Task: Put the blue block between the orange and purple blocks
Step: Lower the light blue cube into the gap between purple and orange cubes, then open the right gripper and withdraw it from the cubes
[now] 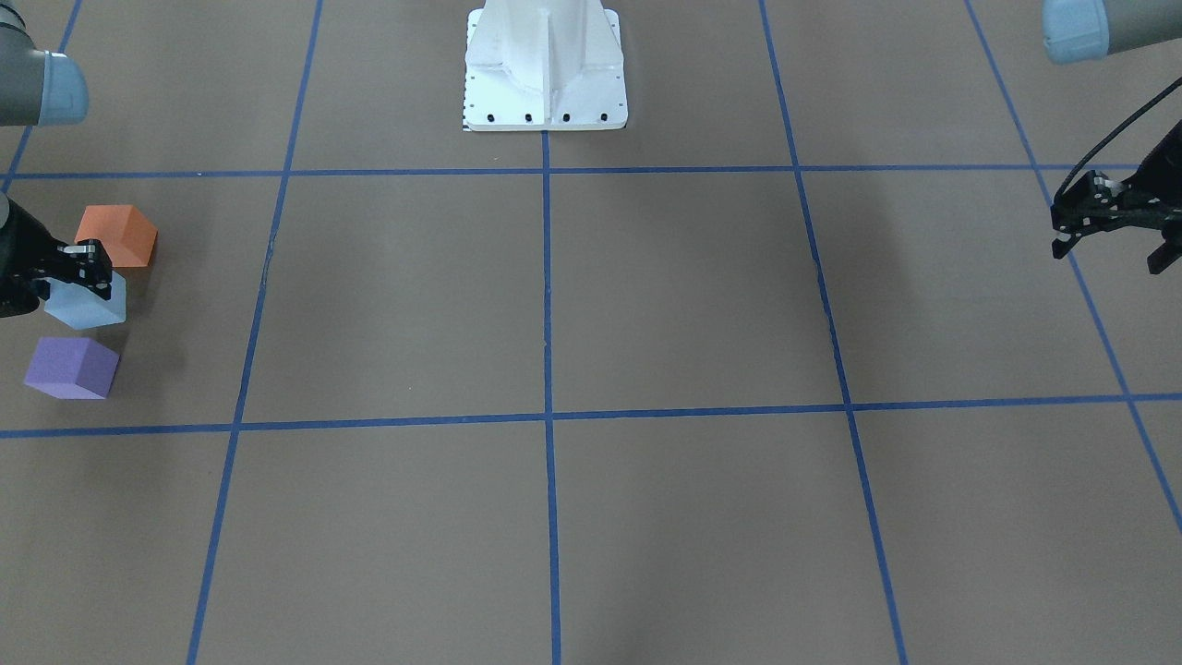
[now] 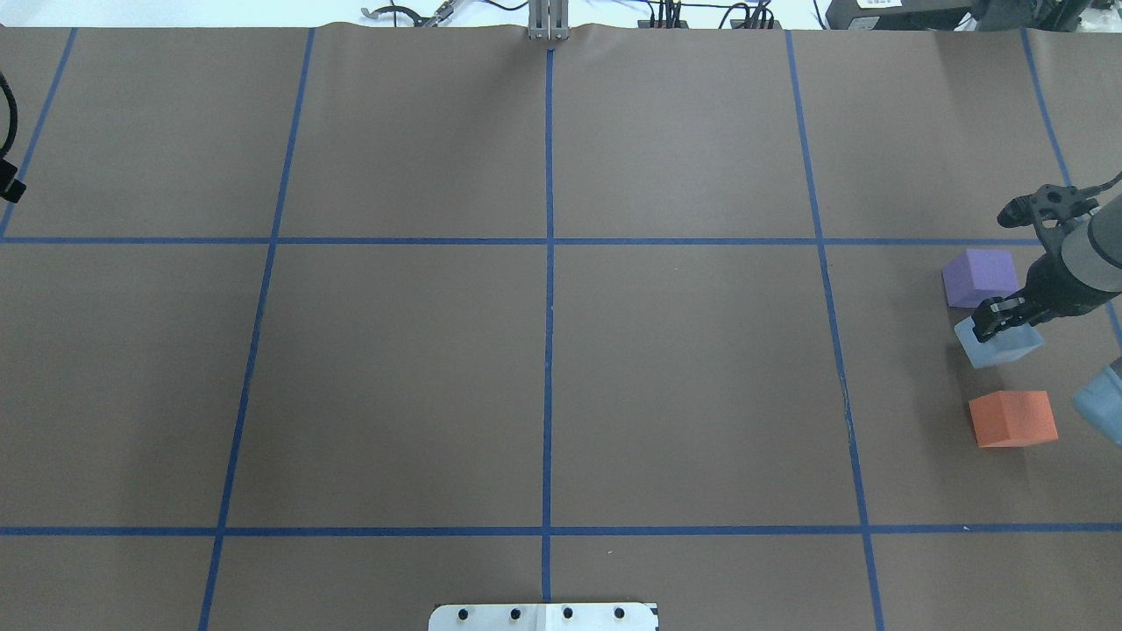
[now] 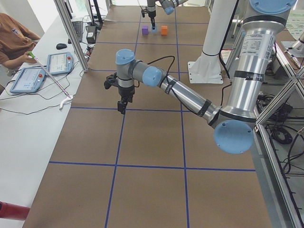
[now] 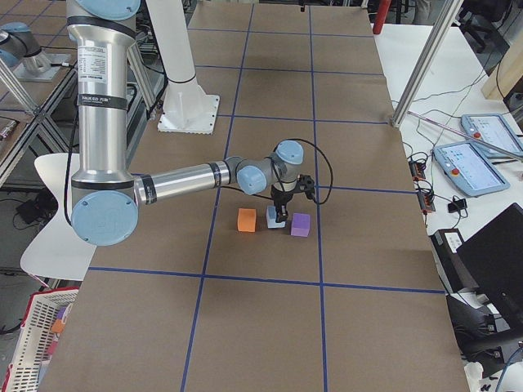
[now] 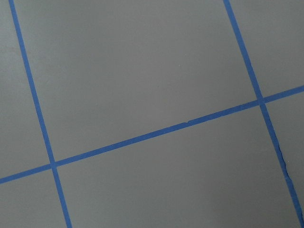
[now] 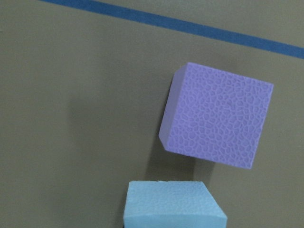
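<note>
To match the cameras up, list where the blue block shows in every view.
Front-facing: blue block far left, between orange block above and purple block below.
Overhead: far right, purple above, orange below.
Exterior left: top centre, far end of the table.
Exterior right: centre, between the other two.
Left wrist: not in it.
Right wrist: bottom edge.
Shared landmark: the purple block beside it.

— The blocks, by colour?
— From here: orange block [image 1: 118,235], plain; blue block [image 1: 88,305], pale; purple block [image 6: 216,121], fine pebbled texture.
— And the rest?
— The table [image 1: 683,296], brown, gridded with blue tape lines [image 1: 547,277]; robot base [image 1: 545,69], white; arm joint caps [image 1: 1076,28], light blue.
</note>
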Tool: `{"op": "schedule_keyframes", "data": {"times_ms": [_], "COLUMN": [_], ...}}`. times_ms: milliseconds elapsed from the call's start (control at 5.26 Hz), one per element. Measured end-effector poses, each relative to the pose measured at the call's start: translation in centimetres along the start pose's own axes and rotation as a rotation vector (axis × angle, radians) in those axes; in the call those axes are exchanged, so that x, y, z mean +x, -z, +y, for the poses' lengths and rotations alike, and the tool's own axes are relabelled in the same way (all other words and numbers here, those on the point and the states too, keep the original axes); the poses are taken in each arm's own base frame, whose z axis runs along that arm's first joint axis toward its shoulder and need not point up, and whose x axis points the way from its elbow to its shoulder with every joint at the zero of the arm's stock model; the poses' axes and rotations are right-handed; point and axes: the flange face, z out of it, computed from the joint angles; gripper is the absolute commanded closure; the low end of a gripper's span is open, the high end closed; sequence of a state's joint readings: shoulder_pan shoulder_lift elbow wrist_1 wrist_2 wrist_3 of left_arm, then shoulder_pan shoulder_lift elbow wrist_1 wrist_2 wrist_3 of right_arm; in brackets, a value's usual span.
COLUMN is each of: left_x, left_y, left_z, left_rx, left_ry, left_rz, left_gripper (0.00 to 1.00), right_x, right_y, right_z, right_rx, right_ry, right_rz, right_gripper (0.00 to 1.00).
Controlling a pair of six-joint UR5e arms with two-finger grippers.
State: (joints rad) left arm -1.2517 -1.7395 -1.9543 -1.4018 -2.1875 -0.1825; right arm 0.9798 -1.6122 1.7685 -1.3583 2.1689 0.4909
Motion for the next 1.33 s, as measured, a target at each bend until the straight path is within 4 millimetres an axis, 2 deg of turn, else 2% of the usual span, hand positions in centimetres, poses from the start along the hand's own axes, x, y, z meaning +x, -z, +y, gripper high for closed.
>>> {"op": "schedule_keyframes", "data": {"times_ms": [190, 380, 570, 1140, 1331], "left_x": [0.0, 0.0, 0.0, 0.0, 0.0], "left_y": [0.0, 0.0, 0.0, -0.1, -0.1], "left_z": [0.0, 0.0, -0.1, -0.2, -0.2], "left_rx": [0.0, 0.001, 0.001, -0.001, -0.002], "left_ry": [0.0, 0.0, -0.001, 0.0, 0.001], "left_rz": [0.0, 0.0, 0.0, 0.0, 0.0], "left_gripper": [0.0, 0.0, 0.0, 0.0, 0.0], "right_x": [0.0, 0.0, 0.0, -0.5, -0.6], "right_y": [-0.6, -1.2, -1.4, -0.6, 1.0], "right_z": [0.1, 0.2, 0.2, 0.1, -0.1], "right_rx": [-0.01, -0.02, -0.023, -0.01, 0.014], "right_ry": [0.0, -0.001, -0.002, 0.006, 0.004], "right_rz": [0.007, 0.012, 0.012, 0.0, -0.012], "right_gripper": [0.99, 0.4, 0.0, 0.0, 0.0]}}
